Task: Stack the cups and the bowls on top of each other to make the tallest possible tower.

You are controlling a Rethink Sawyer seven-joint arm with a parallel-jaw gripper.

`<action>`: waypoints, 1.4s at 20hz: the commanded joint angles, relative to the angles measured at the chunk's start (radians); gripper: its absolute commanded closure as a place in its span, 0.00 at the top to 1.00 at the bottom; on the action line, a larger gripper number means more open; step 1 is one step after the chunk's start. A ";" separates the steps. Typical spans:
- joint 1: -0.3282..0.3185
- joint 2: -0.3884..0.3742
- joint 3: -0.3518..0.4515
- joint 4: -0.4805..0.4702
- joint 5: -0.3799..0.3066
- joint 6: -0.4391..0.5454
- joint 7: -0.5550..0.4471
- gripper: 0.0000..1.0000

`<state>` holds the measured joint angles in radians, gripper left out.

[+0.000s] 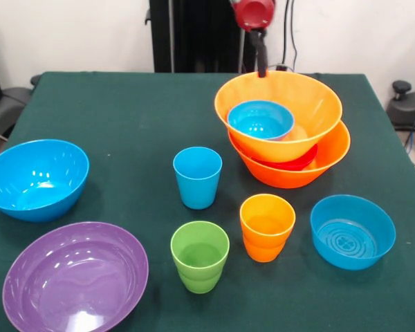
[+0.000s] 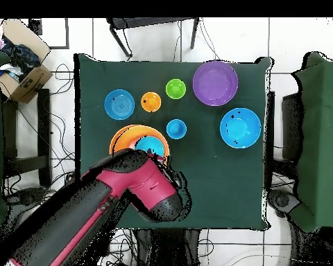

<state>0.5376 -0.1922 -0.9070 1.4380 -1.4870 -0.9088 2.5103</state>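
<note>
A dark green tablecloth [image 1: 124, 117] covers the table, with a white wall behind it. In the front view, the tower [image 1: 285, 131] stands at the far right: a large orange bowl [image 1: 297, 169] at the bottom, a small red bowl [image 1: 301, 162] showing only as a rim inside it, a second large orange bowl [image 1: 311, 104] tilted on top, and a small blue bowl [image 1: 261, 119] inside that one. The gripper [image 1: 261, 59] hangs at the far rim of the upper orange bowl; whether its fingers are apart or together cannot be told. The blue cup [image 1: 197, 177], green cup [image 1: 200, 256] and orange cup [image 1: 266, 226] stand upright and apart in the middle. Another small blue bowl [image 1: 353, 230] is at the right, a large blue bowl [image 1: 36, 178] at the left, and the purple bowl [image 1: 75, 277] in front of it.

In the overhead view, the red and black arm [image 2: 121, 197] hides part of the tower [image 2: 127, 138]. The purple bowl [image 2: 216, 82] lies near the table's upper edge.
</note>
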 commanded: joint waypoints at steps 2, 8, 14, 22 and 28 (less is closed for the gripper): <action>-0.162 0.003 0.032 -0.187 -0.175 -0.152 0.323 1.00; -0.276 0.071 0.047 -0.357 -0.234 -0.199 0.375 1.00; -0.358 0.115 0.064 -0.477 -0.273 -0.227 0.321 1.00; -0.431 0.184 0.094 -0.609 -0.250 -0.196 0.283 1.00; -0.477 0.239 0.078 -0.706 -0.257 -0.205 0.239 1.00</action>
<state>0.0913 -0.0451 -0.9748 0.8854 -1.7293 -1.0925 2.6523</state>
